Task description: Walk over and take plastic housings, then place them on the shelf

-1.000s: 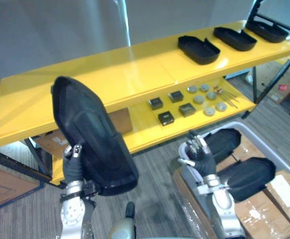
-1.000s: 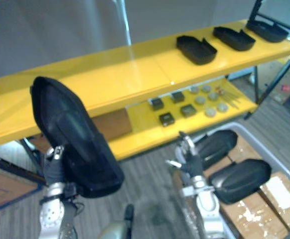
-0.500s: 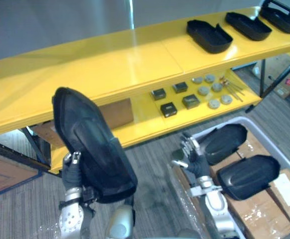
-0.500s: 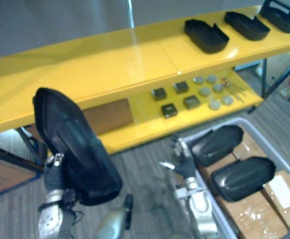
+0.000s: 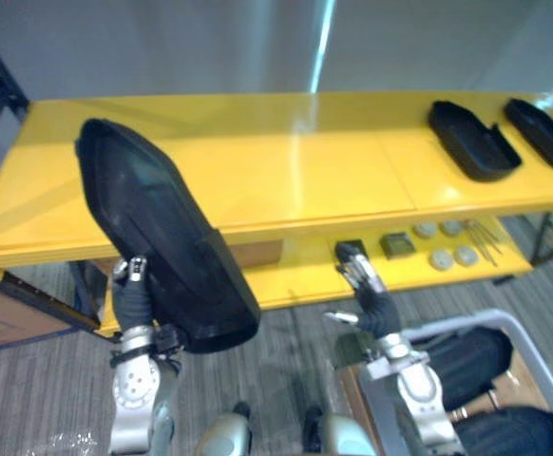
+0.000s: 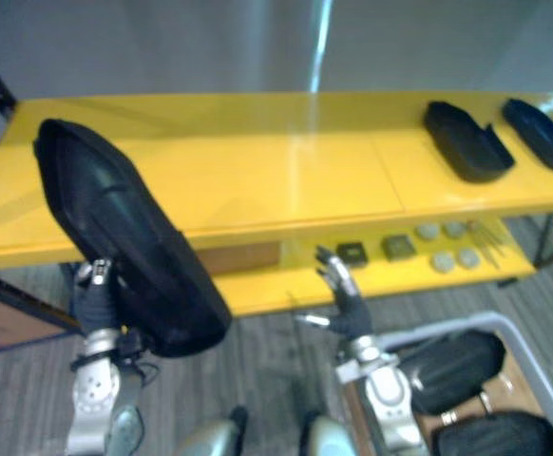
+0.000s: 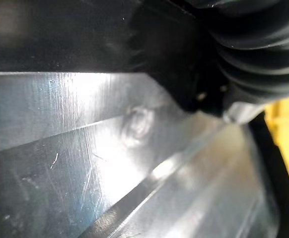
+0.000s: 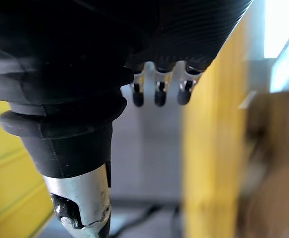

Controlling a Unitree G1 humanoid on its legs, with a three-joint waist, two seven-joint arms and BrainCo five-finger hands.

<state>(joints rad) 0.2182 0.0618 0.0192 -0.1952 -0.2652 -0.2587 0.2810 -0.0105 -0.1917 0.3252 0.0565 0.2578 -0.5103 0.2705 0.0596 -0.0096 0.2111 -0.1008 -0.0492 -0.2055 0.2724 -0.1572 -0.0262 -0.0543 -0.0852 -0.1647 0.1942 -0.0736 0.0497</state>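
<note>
The left hand (image 5: 132, 296) grips a long, glossy black plastic housing (image 5: 162, 237), tilted upward above it; the right hand (image 5: 371, 302) is spread, empty.

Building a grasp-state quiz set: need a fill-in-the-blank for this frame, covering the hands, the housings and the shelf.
The large black housing is gripped by the robot's ___. The right hand is open and holds ___. The placed housings lie on the yellow shelf toward its ___ end. The grey discs lie on the shelf's ___ level.
Missing words: left hand; nothing; right; lower.
</note>
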